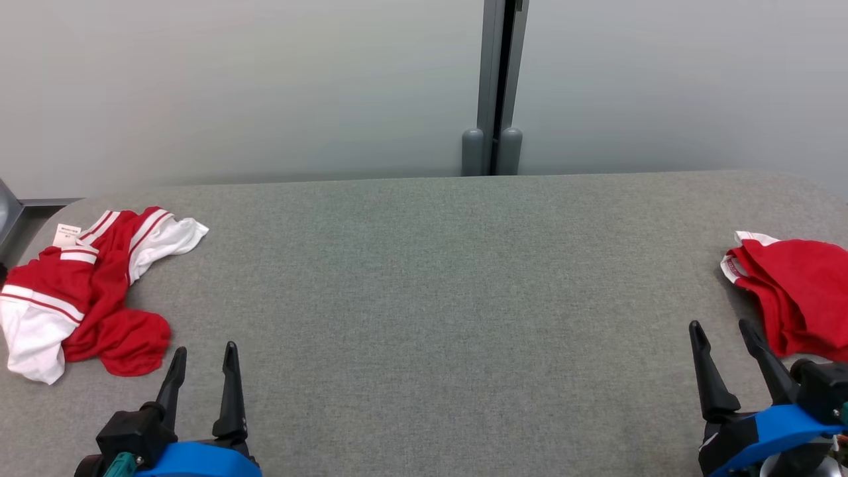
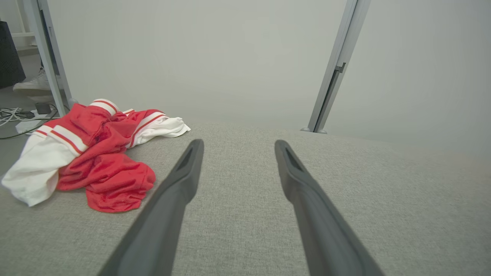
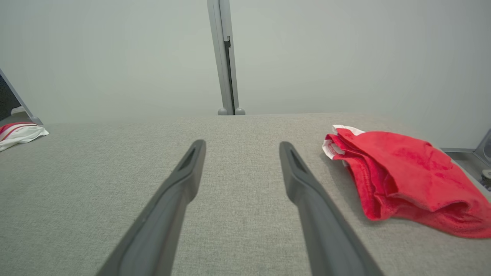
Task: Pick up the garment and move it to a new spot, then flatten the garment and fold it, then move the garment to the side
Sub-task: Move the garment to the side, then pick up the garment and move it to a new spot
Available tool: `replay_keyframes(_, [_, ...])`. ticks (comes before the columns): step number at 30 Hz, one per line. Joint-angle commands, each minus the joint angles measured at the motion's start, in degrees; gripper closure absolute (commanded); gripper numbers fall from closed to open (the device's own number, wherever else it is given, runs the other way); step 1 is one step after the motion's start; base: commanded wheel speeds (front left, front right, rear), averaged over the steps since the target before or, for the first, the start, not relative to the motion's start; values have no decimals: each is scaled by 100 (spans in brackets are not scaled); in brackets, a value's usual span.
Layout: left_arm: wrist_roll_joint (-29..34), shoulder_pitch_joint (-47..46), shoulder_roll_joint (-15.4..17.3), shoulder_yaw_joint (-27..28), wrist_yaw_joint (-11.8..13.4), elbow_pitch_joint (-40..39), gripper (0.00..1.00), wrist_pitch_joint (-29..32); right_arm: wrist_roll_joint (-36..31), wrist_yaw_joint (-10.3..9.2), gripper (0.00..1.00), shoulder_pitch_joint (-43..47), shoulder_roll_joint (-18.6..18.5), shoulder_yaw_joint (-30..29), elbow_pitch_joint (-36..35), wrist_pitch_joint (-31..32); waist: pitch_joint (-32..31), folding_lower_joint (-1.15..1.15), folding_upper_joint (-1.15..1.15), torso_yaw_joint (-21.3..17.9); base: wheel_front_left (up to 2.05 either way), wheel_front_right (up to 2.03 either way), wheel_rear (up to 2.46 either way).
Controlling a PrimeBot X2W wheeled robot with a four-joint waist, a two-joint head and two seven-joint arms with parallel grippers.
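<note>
A crumpled red and white garment [image 1: 86, 285] with striped bands lies at the table's left end, also seen as a heap [image 2: 92, 153] in the left wrist view. My left gripper [image 1: 204, 356] stands open just right of it and nearer the front edge, with nothing between its fingers [image 2: 188, 172]. A folded red garment [image 1: 795, 291] with a white edge rests at the right end, shown close up [image 3: 406, 172] in the right wrist view. My right gripper [image 1: 722, 330] is open and empty, just left of that red pile.
The grey fabric table [image 1: 437, 285] stretches wide between the two piles. A pale partition wall with a grey post [image 1: 493, 86] stands behind it. A shoe [image 2: 32, 85] and cables [image 2: 15, 115] lie on the floor past the left end.
</note>
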Motion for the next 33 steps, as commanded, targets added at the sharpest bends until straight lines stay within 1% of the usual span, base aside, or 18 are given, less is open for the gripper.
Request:
replay_keyframes(1, [43,68,-44,11,-36,25,0,-28,-65,3,0,-10,10,-36,27,-62,-14,1,0,3,0,0,0])
replay_keyframes(13, [146,63,-115,135,-115,72,0,-29,-166,3,0,-6,103,-180,246,-203,-29,1,0,18,0,0,0])
replay_keyframes(17, [163,-24,-124,131,-159,122,0,-29,-176,3,0,-2,112,-193,352,-207,-21,1,0,153,0,0,0])
replay_keyframes(20, [196,-70,-137,137,-166,126,0,-28,-187,3,0,23,109,-211,408,-245,-21,1,0,378,0,0,0])
replay_keyframes(24, [204,-53,-114,163,-172,153,0,-29,-191,4,0,28,134,-189,460,-314,-19,1,0,799,0,0,0])
replay_keyframes(27, [211,-16,-102,171,-173,145,0,-29,-182,3,0,27,153,-171,512,-391,-27,1,0,1175,0,0,0])
replay_keyframes(28, [213,18,-92,183,-161,126,0,-29,-191,3,0,0,168,-139,553,-445,-26,1,0,1417,0,0,0])
replay_keyframes(33, [199,27,-50,233,-151,107,0,-29,-218,3,0,-95,208,-24,693,-608,-34,1,0,1977,0,0,0])
